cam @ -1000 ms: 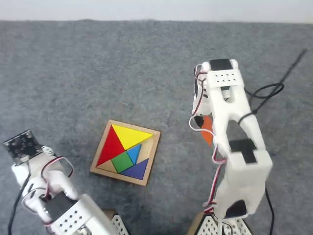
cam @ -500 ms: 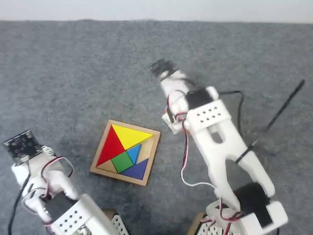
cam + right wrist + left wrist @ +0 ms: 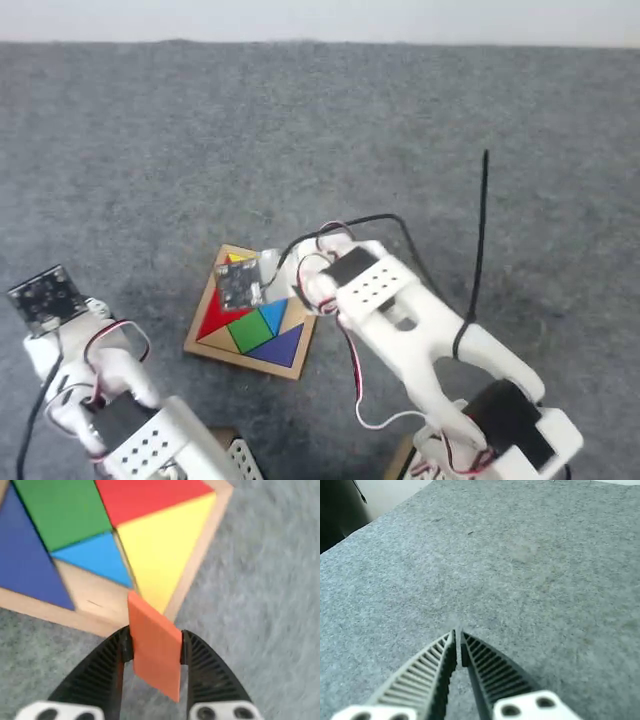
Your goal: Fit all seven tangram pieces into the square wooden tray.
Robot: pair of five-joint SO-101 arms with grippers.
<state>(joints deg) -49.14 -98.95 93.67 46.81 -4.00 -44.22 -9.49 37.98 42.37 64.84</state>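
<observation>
- The grey mat (image 3: 150, 130) carries everything. The left pincer (image 3: 458, 635) hangs over a bare stretch of it, closed tip to tip on nothing.
- The wooden tray (image 3: 196, 555) lies under the right arm (image 3: 400, 315), with a bare patch (image 3: 95, 607) between the blue piece (image 3: 95, 555) and the rim.
- The orange piece (image 3: 156, 665) hovers over the tray's edge beside that patch. We judge it best to turn it to match the gap's edges, lower it flat, then let go.
- The right pincer (image 3: 155, 636) is open just the piece's width, clamping two opposite sides.
</observation>
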